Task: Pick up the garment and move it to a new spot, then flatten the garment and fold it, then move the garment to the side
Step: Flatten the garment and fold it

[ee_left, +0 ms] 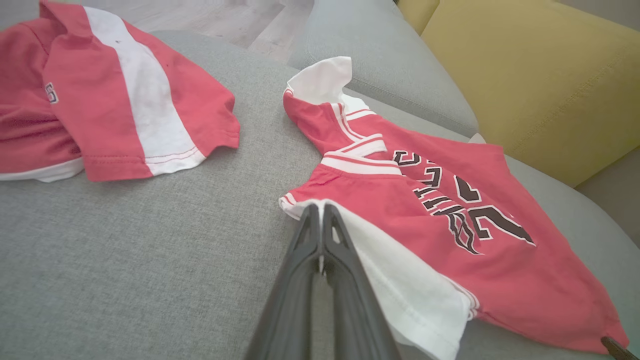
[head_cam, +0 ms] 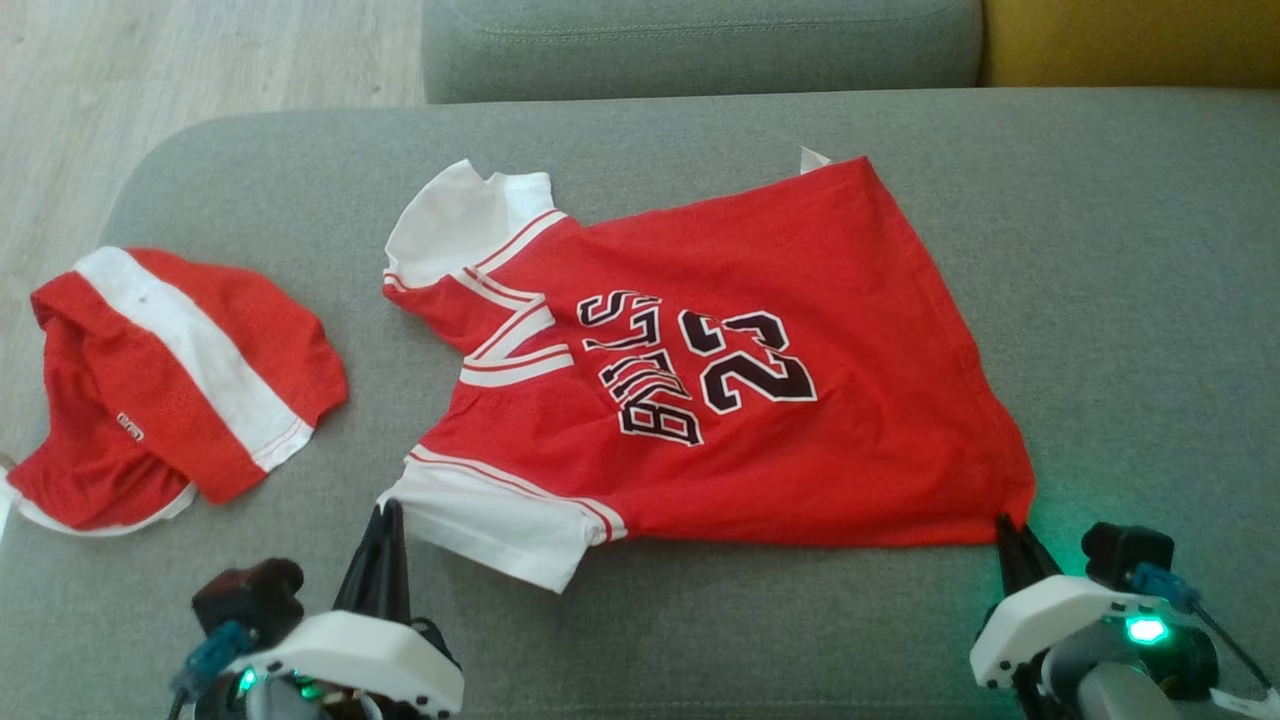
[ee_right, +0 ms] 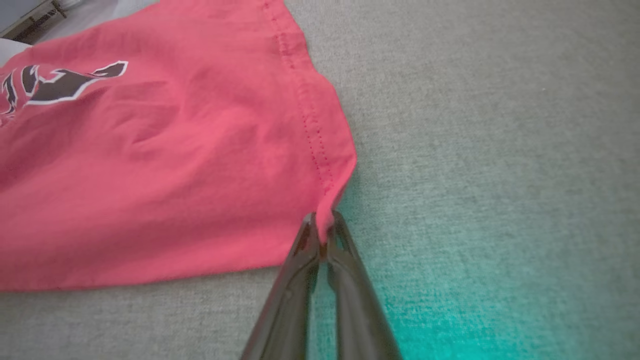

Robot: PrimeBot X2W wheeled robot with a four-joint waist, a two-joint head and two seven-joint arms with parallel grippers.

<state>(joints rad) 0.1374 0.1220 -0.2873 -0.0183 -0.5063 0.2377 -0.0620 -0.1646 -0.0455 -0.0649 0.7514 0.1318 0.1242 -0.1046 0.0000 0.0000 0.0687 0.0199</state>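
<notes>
Shorts (head_cam: 170,380): red and white, crumpled at the far left of the grey cushion (head_cam: 1150,300), well apart from the jersey.
Left gripper (ee_left: 321,209): fingers pressed together at the edge of the near sleeve (head_cam: 500,525); I cannot tell whether cloth sits between them.
Jersey (head_cam: 760,330): spread face-up mid-cushion, collar to the left, hem slanted.
Right gripper (ee_right: 322,222): pinching the near hem corner.
Risk: if the left gripper holds nothing, a lift would likely raise one corner only, dragging and bunching the cloth. The thin pinch on the hem may slip under tension.

Left claw (head_cam: 386,510), right claw (head_cam: 1004,524): white, dark-fingered
</notes>
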